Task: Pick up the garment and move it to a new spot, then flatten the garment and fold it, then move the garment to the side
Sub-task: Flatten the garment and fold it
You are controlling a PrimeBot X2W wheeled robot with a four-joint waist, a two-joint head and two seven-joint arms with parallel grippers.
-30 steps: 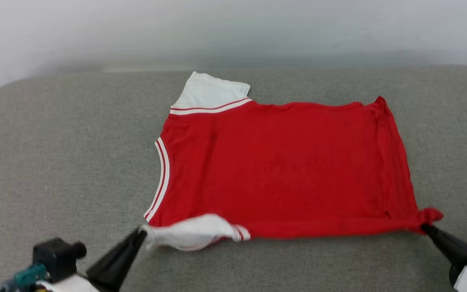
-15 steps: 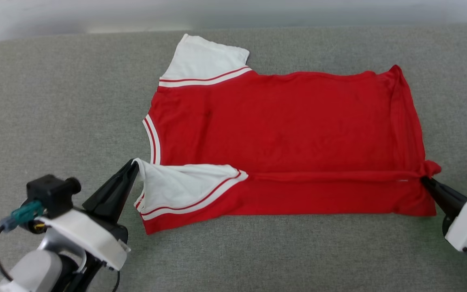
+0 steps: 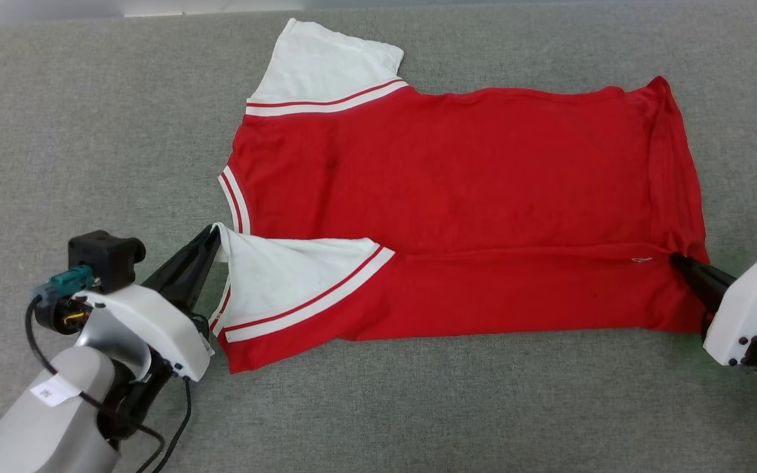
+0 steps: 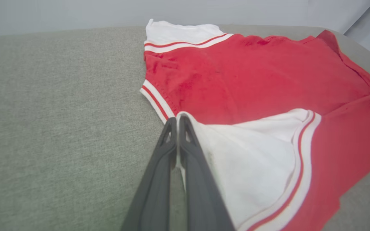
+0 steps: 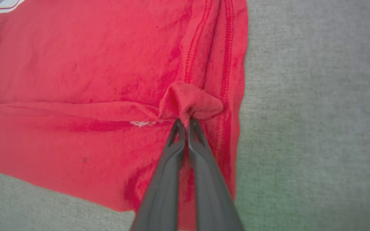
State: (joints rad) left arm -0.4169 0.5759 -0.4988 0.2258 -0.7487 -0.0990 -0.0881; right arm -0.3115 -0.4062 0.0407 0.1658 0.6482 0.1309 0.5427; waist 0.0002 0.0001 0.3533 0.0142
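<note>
The garment [image 3: 457, 190] lies spread across the middle of the worktop [image 3: 89, 118] with its plain red side up, neck opening to the left and hem [image 3: 677, 151] to the right. Its far sleeve [image 3: 329, 62], white with red-and-white striped trim, lies flat at the far left corner. The near long edge is turned over onto the body, so a straight crease runs from left to right across the red cloth. The near sleeve [image 3: 280, 276] lies folded on top at the near left, its striped band slanting across it. The left tool [image 3: 211, 238] is closed, its two dark fingers pinched on the white tip of that near sleeve, just beside the striped neck trim [image 3: 232, 197]. The right tool [image 3: 675, 259] is closed too, gripping a small bunched knot of red cloth at the right end of the crease, close to the hem. Both tools sit low at the cloth, one at each end of the folded edge. The worktop is covered in grey woven fabric. A black cable [image 3: 37, 348] loops beside the left arm's pale forearm at the near left corner.
</note>
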